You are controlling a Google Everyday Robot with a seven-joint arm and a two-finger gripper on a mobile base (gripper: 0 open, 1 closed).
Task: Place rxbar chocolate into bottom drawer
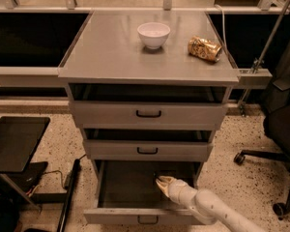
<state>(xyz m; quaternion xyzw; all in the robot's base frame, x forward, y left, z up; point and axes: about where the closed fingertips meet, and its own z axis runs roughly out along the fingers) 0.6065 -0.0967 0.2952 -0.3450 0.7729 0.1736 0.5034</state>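
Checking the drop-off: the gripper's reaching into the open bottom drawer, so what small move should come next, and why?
Probably ease down and release. The gripper is inside the open bottom drawer, toward its right side, past the front lip; the bar isn't visible, so a hold is unconfirmed.
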